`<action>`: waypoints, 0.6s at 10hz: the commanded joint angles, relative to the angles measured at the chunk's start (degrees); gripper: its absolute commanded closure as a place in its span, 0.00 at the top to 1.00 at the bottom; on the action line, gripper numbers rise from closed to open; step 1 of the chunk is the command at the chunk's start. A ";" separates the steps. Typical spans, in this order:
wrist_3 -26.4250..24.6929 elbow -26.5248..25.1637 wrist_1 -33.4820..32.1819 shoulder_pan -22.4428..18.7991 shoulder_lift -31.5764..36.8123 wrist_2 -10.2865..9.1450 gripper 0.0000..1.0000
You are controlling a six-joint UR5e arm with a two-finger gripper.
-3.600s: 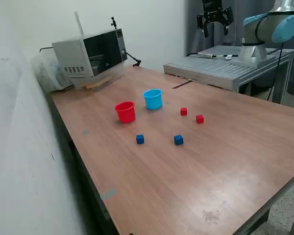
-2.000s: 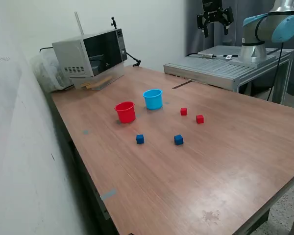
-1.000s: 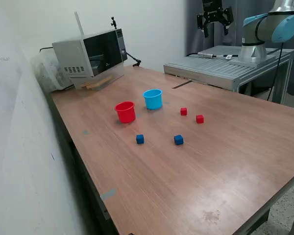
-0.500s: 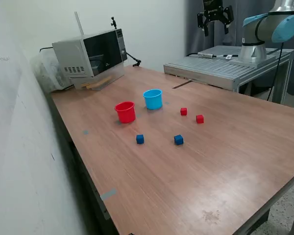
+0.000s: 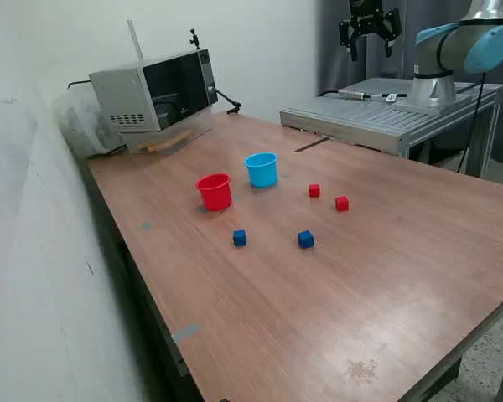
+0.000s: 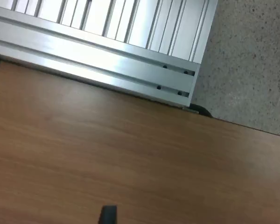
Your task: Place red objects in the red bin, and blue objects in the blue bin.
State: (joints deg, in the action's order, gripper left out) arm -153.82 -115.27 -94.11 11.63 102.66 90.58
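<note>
In the exterior view the tool (image 5: 370, 23) hangs high with fingers spread and empty, well apart from the red cup (image 5: 215, 191); beside that cup stand the blue cup (image 5: 261, 169), two red cubes (image 5: 314, 191) (image 5: 342, 203) and two blue cubes (image 5: 240, 239) (image 5: 306, 239), all down on the worktop (image 5: 386, 251). The wrist view shows only bare worktop (image 6: 130, 154), a ribbed metal plate (image 6: 107, 42), speckled floor and the fingertips, so every cube lies outside it.

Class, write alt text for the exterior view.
A wooden table holds a red cup beside a light blue cup, with two red cubes and two blue cubes loose nearby. The gripper hangs open, high behind the table.
</note>
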 commanded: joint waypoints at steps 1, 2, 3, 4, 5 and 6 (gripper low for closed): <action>0.02 -0.04 -0.02 0.32 0.26 0.04 1.00; 0.01 0.05 -0.02 0.32 0.26 0.04 1.00; -0.07 0.22 -0.02 0.15 0.35 0.04 1.00; -0.07 0.31 -0.02 -0.29 0.44 0.04 1.00; -0.07 0.14 -0.02 -0.64 0.44 0.04 1.00; -0.16 0.05 0.06 -0.65 0.44 0.04 1.00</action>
State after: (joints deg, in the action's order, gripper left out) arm -153.88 -115.15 -94.12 11.42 103.01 90.62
